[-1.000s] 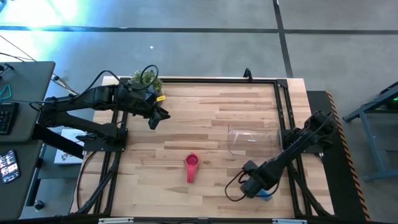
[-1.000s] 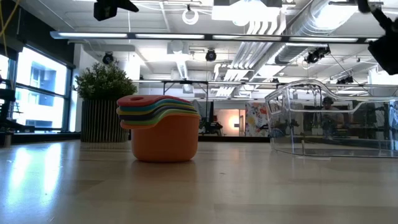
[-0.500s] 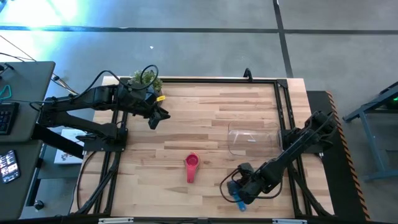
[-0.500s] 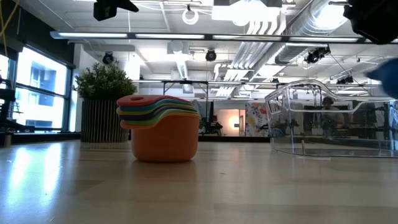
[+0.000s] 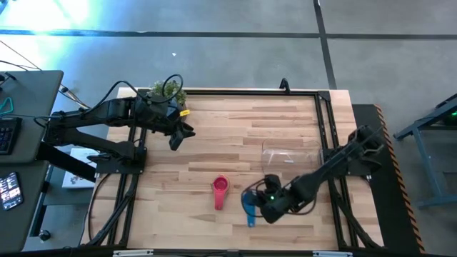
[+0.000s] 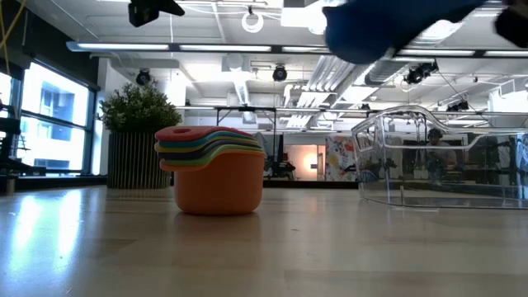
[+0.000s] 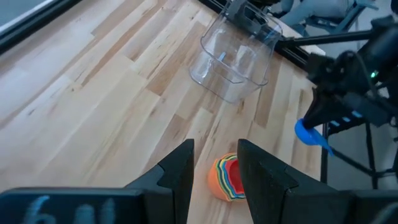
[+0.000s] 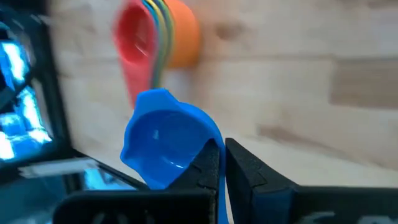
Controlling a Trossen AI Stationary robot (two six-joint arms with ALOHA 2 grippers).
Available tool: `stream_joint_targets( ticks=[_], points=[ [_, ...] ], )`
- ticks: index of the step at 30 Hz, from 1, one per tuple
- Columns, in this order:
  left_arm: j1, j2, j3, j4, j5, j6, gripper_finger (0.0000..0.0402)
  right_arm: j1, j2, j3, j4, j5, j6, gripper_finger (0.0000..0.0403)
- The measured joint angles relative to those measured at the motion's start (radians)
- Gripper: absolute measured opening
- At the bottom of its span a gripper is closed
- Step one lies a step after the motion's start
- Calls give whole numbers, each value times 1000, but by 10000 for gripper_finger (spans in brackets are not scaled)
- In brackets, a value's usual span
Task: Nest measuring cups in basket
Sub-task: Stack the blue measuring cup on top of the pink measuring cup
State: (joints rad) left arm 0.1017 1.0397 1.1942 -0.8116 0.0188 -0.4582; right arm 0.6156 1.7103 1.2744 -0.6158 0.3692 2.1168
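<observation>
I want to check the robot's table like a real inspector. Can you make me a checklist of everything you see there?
Surface: wooden table, bare boards.
Job's things: stack of nested measuring cups mid-table; blue measuring cup carried beside it; clear basket empty, to the right.
Clutter: potted plant at the far left corner.
Grippers: right gripper shut on the blue cup's rim; left gripper open, raised near the plant.
Cables: black cable looped over the plant.
Surroundings: desk with keyboard on the left; open room behind.

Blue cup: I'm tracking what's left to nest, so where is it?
In the high view the blue cup hangs in the right gripper, just right of the nested stack, short of the basket.
</observation>
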Motion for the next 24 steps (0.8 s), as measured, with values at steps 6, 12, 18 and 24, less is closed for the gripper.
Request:
stream_joint_targets(
  ticks=[6,12,18,24],
  points=[
    [0,-8,0,-11,0,68,113,-82,0,53,0,65,-41,0],
    [4,-36,0,-64,-1,128,113,-159,20,130,0,102,-120,0],
    [4,-72,0,-85,-1,170,113,-230,108,262,-9,78,-215,0],
    [3,-102,0,-88,-1,210,113,-275,229,409,-141,-21,-230,0]
  ],
)
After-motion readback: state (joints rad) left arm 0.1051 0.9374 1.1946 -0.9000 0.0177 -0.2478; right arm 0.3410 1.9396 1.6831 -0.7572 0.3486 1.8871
